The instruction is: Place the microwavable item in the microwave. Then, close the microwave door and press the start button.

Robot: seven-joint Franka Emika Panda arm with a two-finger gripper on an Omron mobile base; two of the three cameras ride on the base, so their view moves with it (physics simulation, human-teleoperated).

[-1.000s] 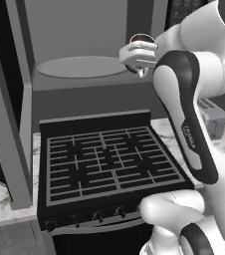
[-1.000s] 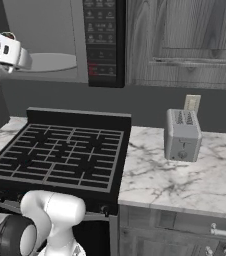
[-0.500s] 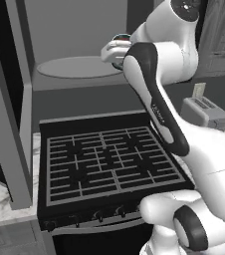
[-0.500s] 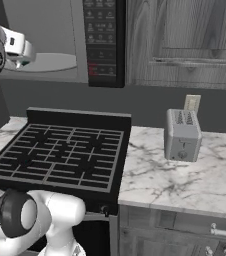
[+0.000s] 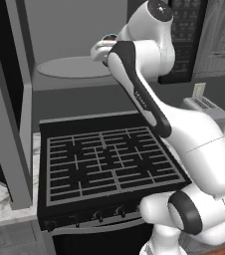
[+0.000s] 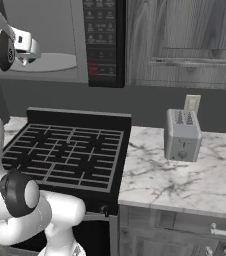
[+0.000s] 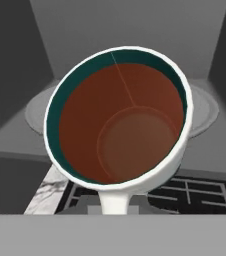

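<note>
claw: closed on the handle of the small white mug with a dark green inner band and brown inside [image 7: 119,120]; in the hand view the handle runs down toward 6 o'clock, where the tips would be, though the tips themselves are hidden under the mug
mug position: carried in the air at the mouth of the microwave, above the back edge of the black gridded stove top [image 5: 107,162]; in the left base view a sliver of its rim [image 5: 109,37] peeks past the white arm at about 12 o'clock
tilt: the rim faces the hand camera, so the mug looks tipped; I would level it before setting down
target: the round pale grey turntable plate [image 7: 205,107] lies beyond the mug, on the floor of the light grey microwave cavity [image 5: 64,25]
advice: carry the mug further in, over the plate's middle, lower until the base sits flat, then release
door: the grey-framed dark glass microwave door [image 5: 7,104] stands open at 9 o'clock in the left base view; withdraw the arm fully before swinging it
later: the tall black keypad panel [image 6: 103,42] at 12 o'clock in the right base view holds the start button
</note>
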